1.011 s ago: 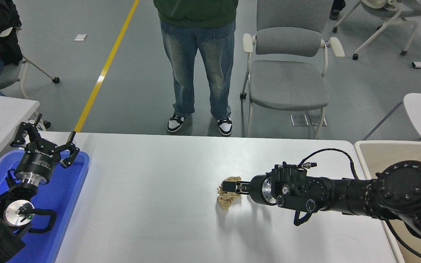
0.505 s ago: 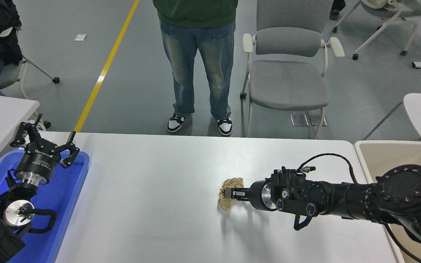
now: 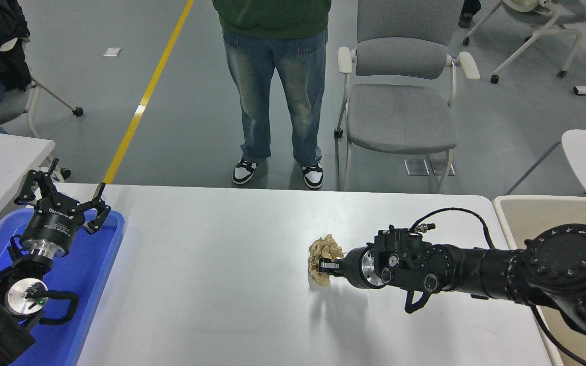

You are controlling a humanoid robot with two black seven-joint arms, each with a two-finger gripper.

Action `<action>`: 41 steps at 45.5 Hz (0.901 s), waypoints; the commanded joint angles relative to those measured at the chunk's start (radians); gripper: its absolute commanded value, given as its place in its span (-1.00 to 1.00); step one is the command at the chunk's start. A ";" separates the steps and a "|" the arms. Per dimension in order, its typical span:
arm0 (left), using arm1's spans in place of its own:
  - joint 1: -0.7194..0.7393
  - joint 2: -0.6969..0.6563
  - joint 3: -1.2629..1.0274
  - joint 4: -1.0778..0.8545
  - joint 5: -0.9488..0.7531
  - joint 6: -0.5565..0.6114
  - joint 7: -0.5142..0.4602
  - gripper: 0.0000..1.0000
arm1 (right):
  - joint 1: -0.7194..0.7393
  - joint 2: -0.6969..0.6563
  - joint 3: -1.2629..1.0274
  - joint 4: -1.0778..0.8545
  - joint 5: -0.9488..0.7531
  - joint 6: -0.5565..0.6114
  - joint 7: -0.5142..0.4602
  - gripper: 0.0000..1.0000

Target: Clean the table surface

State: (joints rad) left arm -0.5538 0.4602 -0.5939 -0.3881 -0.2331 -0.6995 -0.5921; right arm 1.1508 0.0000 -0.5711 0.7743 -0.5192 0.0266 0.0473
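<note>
The table surface point(image 3: 211, 274) is a wide white matte top. A crumpled brown paper ball point(image 3: 322, 256) is near its middle right. My right gripper point(image 3: 326, 265) reaches in from the right and is shut on the paper ball, holding it on the table, with its shadow below. My left gripper point(image 3: 61, 195) is parked open over the blue tray at the lower left.
A blue tray point(image 3: 100, 264) lies at the table's left end. A beige bin point(image 3: 537, 213) stands at the right end. A person in jeans point(image 3: 272, 91) stands at the far side next to a grey chair point(image 3: 402, 96).
My right gripper has closed on the paper ball, turned and moved down slightly. The left arm has not moved.
</note>
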 commanded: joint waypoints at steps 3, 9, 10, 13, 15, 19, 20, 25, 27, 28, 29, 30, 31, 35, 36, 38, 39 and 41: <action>0.000 0.000 0.000 0.000 0.000 0.000 0.000 1.00 | 0.055 0.000 0.022 0.059 0.008 0.015 -0.004 -1.00; 0.000 0.000 -0.001 0.000 0.000 0.000 0.000 1.00 | 0.096 -0.043 0.028 0.155 0.010 0.015 -0.004 -1.00; 0.000 0.000 0.000 0.000 0.000 0.000 0.000 1.00 | 0.102 -0.066 0.028 0.170 0.010 0.016 -0.004 -1.00; 0.000 0.000 0.000 0.000 0.000 0.000 0.000 1.00 | 0.122 -0.141 0.031 0.224 0.010 0.021 -0.004 -1.00; 0.000 0.000 0.000 0.000 0.000 0.000 0.000 1.00 | 0.141 -0.196 0.037 0.263 0.008 0.021 -0.004 -1.00; 0.000 0.000 0.000 0.000 0.000 0.000 0.000 1.00 | 0.171 -0.317 0.051 0.335 0.007 0.030 -0.004 -1.00; 0.000 0.000 0.000 0.000 0.000 0.000 0.000 1.00 | 0.178 -0.348 0.056 0.351 0.007 0.035 -0.004 -1.00; 0.000 0.000 0.000 0.000 0.000 0.000 0.000 1.00 | 0.207 -0.494 0.062 0.411 0.002 0.061 -0.003 -1.00; 0.000 0.000 0.000 0.000 0.000 0.000 0.000 1.00 | 0.216 -0.549 0.063 0.430 0.001 0.072 -0.003 -1.00; 0.000 0.000 0.000 0.000 0.000 0.000 0.000 1.00 | 0.221 -0.576 0.065 0.441 0.001 0.079 -0.003 -1.00; 0.000 0.000 0.000 0.000 0.000 0.000 0.000 1.00 | 0.227 -0.606 0.066 0.450 -0.001 0.088 -0.003 -1.00; 0.000 0.000 0.000 0.000 0.000 0.000 0.000 1.00 | 0.234 -0.635 0.069 0.460 -0.001 0.099 -0.001 -1.00; 0.000 0.000 0.000 0.000 0.000 0.000 0.000 1.00 | 0.240 -0.662 0.072 0.470 -0.002 0.108 -0.001 -1.00; 0.000 0.000 0.000 0.000 0.000 0.000 0.000 1.00 | 0.268 -0.768 0.085 0.505 -0.004 0.151 -0.003 -1.00; 0.000 0.002 0.000 0.000 0.000 0.000 0.000 1.00 | 0.277 -0.793 0.086 0.510 -0.005 0.164 -0.003 -1.00; 0.000 0.000 0.000 0.000 0.000 0.000 0.000 1.00 | 0.294 -0.840 0.085 0.519 -0.005 0.188 -0.001 -1.00; 0.000 0.000 0.000 0.000 0.000 0.000 0.000 1.00 | 0.305 -0.865 0.085 0.523 -0.005 0.202 -0.001 -1.00; 0.000 0.000 -0.001 0.000 0.000 0.000 0.000 1.00 | 0.320 -0.906 0.085 0.525 -0.007 0.233 -0.003 -1.00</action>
State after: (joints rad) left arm -0.5537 0.4603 -0.5936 -0.3882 -0.2332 -0.6995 -0.5922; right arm 1.3897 -0.6352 -0.4995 1.2195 -0.5203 0.1459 0.0450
